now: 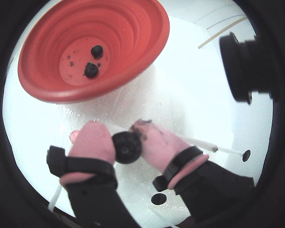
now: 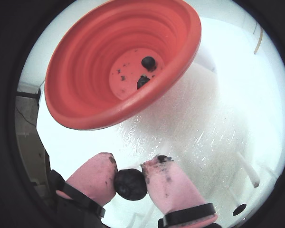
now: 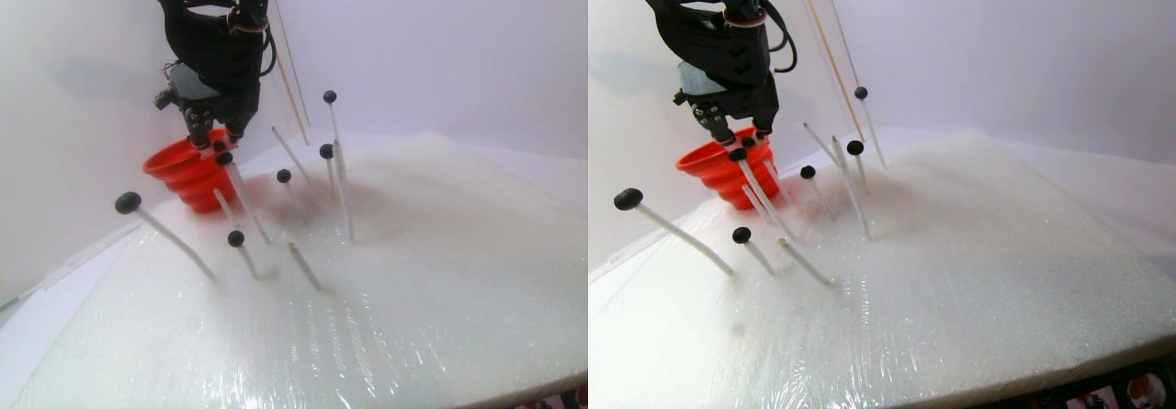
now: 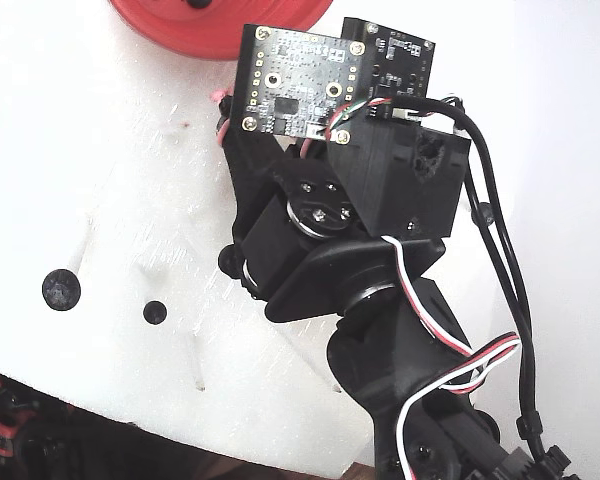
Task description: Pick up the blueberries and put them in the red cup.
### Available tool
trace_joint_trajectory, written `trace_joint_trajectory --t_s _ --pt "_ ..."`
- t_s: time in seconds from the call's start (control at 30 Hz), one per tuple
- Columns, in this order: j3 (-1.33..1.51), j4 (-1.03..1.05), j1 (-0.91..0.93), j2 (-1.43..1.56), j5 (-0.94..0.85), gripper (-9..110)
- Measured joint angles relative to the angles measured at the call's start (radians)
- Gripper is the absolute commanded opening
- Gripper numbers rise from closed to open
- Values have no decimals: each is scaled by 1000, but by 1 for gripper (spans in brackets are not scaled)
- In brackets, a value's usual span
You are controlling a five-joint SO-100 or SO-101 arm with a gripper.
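1. Gripper (image 1: 127, 137) first, since it's closest to both wrist cams: the two pink fingers (image 2: 92, 178) are clamped on one dark berry (image 1: 128, 147), which sits right between the tips. The right-hand finger has dark smudges on it.
2. Just beyond the berry, in a wrist view, a white stick (image 1: 206, 145) pokes out past the right finger. Can't tell if the berry is still on a stick or free.
3. Under all that is the white foam pad (image 2: 194, 123), wrapped in shiny plastic film.
4. Further out is the red cup (image 1: 42, 85), tilted toward the cams in both wrist views so you look straight into the rings. Two blueberries (image 1: 91, 70) are already lying on its bottom, close together, plus some dark specks.
5. Stereo pair shows the wider scene: the arm (image 3: 216, 51) hangs down over the pad with the gripper just in front of the cup, near its rim. More berries (image 3: 128, 202) sit on top of thin white sticks stuck in the foam at different angles, spread out to the right of and in front of the cup.
6. Fixed view looks down on the arm's back, with a circuit board (image 4: 300, 80) on top, the gripper hidden beneath it and the cup rim at the top edge.
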Motion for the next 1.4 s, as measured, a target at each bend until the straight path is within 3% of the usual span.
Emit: trace_joint_trajectory --t_s 0.77,1.4 --pt "-20 29 -87 77 43 10" --pt "-176 29 -91 -80 43 10"
